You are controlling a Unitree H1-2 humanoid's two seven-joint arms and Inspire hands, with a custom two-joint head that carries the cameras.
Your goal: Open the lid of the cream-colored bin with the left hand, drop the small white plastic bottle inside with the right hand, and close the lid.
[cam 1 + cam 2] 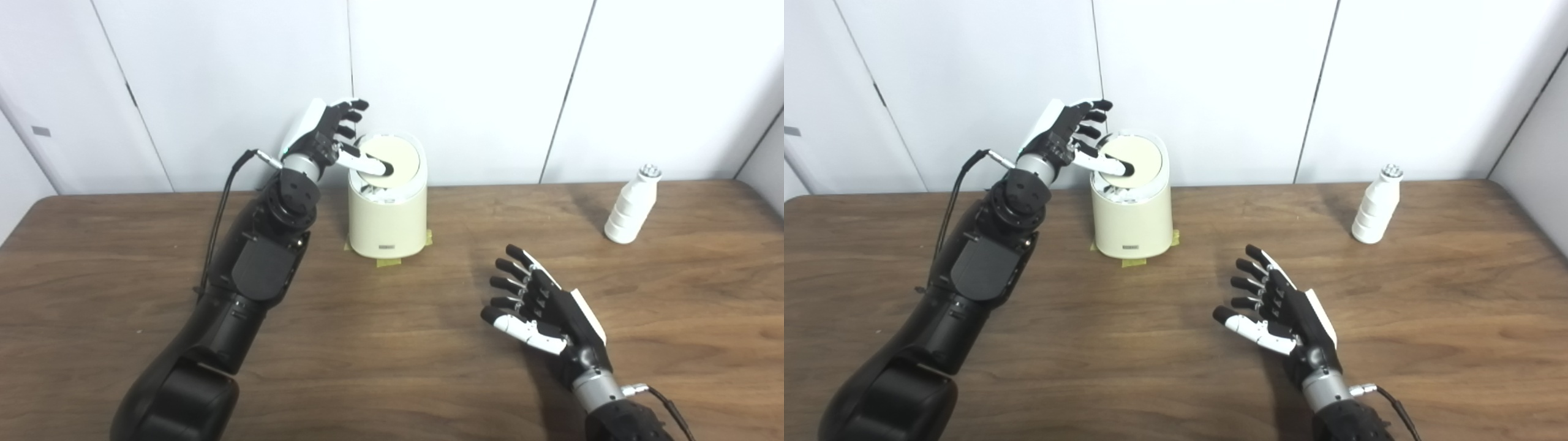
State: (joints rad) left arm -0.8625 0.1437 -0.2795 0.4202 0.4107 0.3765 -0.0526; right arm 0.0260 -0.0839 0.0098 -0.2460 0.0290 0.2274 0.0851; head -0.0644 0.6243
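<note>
The left hand (324, 138) (fingers spread) thumbs the closed lid (392, 160) of the bin (387, 217); the right hand (539, 309) hovers open, empty, well apart from the bottle (631, 207).

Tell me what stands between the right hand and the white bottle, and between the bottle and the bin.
Nothing visible does. Bare table lies between the right hand and the white bottle, and between the bottle and the cream bin. At the bin, the left hand presses its thumb on the closed lid, which covers the opening.

left robot hand (327, 138): raised, fingers spread, thumb extended | right robot hand (542, 306): low, fingers apart, empty
</note>
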